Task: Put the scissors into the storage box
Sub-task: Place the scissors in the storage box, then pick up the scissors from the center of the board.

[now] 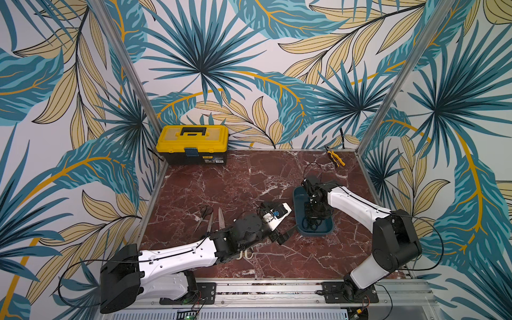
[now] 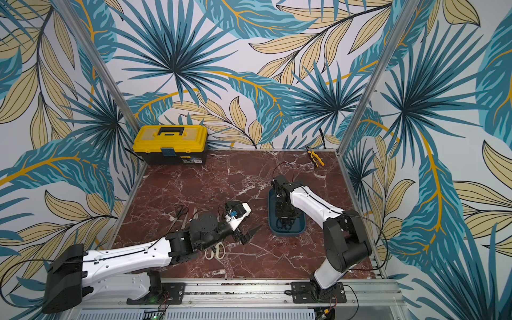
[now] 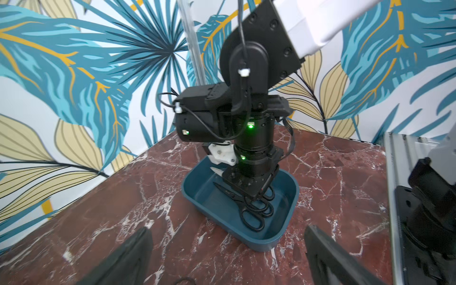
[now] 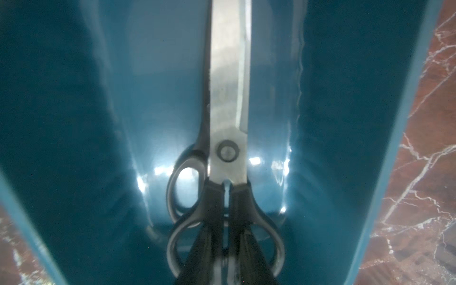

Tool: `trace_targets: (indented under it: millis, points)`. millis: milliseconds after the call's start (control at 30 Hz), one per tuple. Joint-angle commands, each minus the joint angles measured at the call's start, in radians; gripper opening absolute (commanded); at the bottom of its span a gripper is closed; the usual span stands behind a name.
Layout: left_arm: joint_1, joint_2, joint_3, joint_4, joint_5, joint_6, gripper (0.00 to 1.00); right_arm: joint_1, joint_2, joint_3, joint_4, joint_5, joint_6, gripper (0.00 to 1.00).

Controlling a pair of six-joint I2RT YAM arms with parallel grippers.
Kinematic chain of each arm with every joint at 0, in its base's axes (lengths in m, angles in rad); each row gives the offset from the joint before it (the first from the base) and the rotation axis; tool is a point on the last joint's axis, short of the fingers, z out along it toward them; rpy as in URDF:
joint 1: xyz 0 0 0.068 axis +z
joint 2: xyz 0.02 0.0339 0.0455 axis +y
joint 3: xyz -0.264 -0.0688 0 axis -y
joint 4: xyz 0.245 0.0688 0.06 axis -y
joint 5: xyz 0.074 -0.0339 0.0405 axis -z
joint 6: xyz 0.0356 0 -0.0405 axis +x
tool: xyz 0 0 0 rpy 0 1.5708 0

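Just one storage box (image 1: 298, 213), one toolbox (image 1: 192, 144).

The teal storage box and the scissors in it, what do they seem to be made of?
The storage box looks like glossy moulded plastic, with bright highlights on smooth walls. The scissors seem steel-bladed, grey and reflective, with black handles, probably plastic.

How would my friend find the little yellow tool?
Find the dark red marble tabletop, then its far corner on the robot's right. The small yellow-handled pliers lie there by the wall, far smaller than the yellow-and-black plastic toolbox at the other far corner.
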Motion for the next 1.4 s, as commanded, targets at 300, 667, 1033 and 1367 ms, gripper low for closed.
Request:
trace_targets:
  millis: [300,667,1033,1367]
  points:
    - [0.171,-0.316,-0.235,0.043,-0.116,-0.125,1.00,-0.016,-0.061,0.034,0.022,0.065,-0.036,0.61]
    - [0.467,-0.656,-0.283,-0.482,-0.438,-0.544,1.00,0.170,0.011,0.301,0.080,-0.117,-0.327,0.58]
    - [0.470,-0.438,-0.123,-0.612,-0.080,-0.418,1.00,0.270,0.305,0.525,-0.020,-0.107,-0.423,0.51]
    - [0.440,-0.412,-0.226,-0.361,-0.086,-0.486,1.00,0.341,0.405,0.526,-0.045,-0.135,-0.411,0.48]
